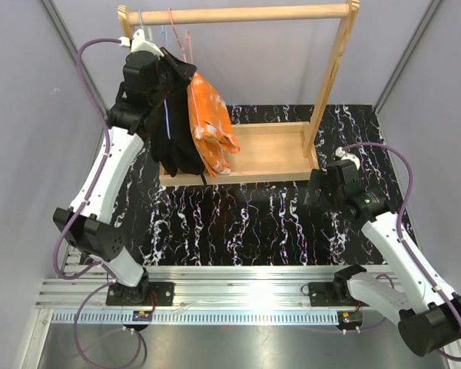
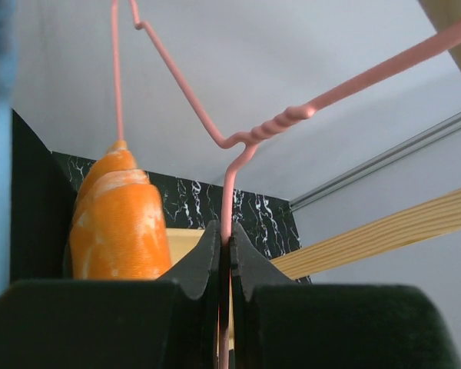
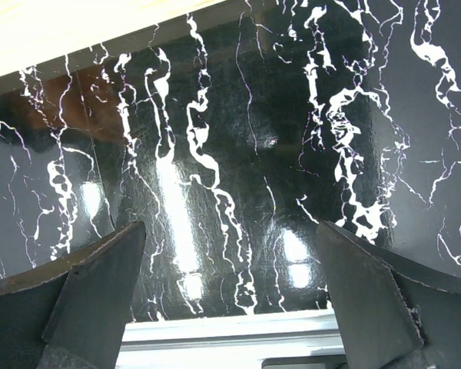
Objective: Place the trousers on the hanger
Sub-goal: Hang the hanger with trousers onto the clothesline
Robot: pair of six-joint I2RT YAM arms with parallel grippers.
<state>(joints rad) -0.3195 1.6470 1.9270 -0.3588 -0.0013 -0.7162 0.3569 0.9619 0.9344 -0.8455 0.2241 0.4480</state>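
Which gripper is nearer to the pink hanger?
Left. The left gripper is shut on the hanger, below its hook; the right gripper hangs open over the table, far from it.

A wooden garment rack [image 1: 246, 13] stands on a glossy black, white-veined surface [image 1: 238, 223], with pale grey walls [image 1: 31, 92] around it.

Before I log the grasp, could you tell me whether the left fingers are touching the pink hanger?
Touching. The left wrist view shows the left gripper shut on the pink hanger, fingers pressing its wire.
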